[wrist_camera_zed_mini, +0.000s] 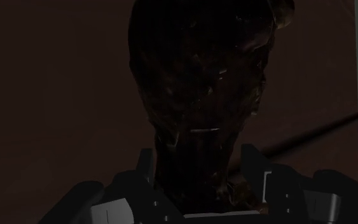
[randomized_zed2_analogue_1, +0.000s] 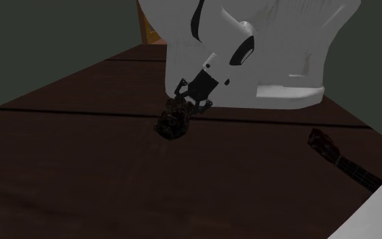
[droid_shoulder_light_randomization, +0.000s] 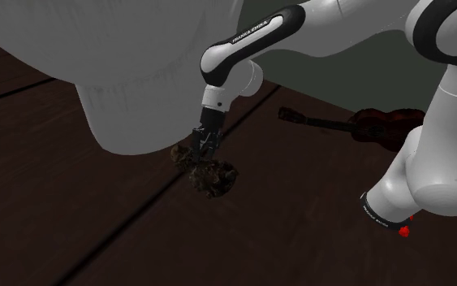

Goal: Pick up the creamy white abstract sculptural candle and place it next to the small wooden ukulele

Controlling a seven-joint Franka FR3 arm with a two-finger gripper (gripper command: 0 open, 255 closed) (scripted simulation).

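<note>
**Gripper down on the dark candle at mid-table**

In the wrist view we see the two black fingers (wrist_camera_zed_mini: pixel 255 167) standing one on each side of the candle's narrow part, with no gap that we can make out. The picture is dim, so we take them to be clasped on it rather than merely close. The gripper (wrist_camera_zed_mini: pixel 199 159) has the candle (wrist_camera_zed_mini: pixel 199 70) running straight out ahead of it as a lumpy, mottled dark brown mass, wider at its far end.

In the shoulder view the gripper (droid_shoulder_light_randomization: pixel 204 148) points down just left of the frame's centre. The candle (droid_shoulder_light_randomization: pixel 214 177) lies right beneath it as a dark knobbly clump on the table (droid_shoulder_light_randomization: pixel 72 203). We find the table a very dark brown, with long board seams running across it. The white arm (droid_shoulder_light_randomization: pixel 251 41) rises from the gripper toward the upper right of the frame.

In the second exterior view the gripper (randomized_zed2_analogue_1: pixel 186 105) sits a little above the frame's centre, and the candle (randomized_zed2_analogue_1: pixel 171 122) lies below it on the table (randomized_zed2_analogue_1: pixel 81 170).

The ukulele (droid_shoulder_light_randomization: pixel 377 126) lies flat at the right of the shoulder view, dark reddish brown, well apart from the candle. In the second exterior view the ukulele (randomized_zed2_analogue_1: pixel 338 157) lies at the lower right.

A large white ribbed shape (droid_shoulder_light_randomization: pixel 137 73) takes up the upper left of the shoulder view. In the second exterior view this white ribbed shape (randomized_zed2_analogue_1: pixel 284 47) stands behind the arm in the upper middle.
</note>
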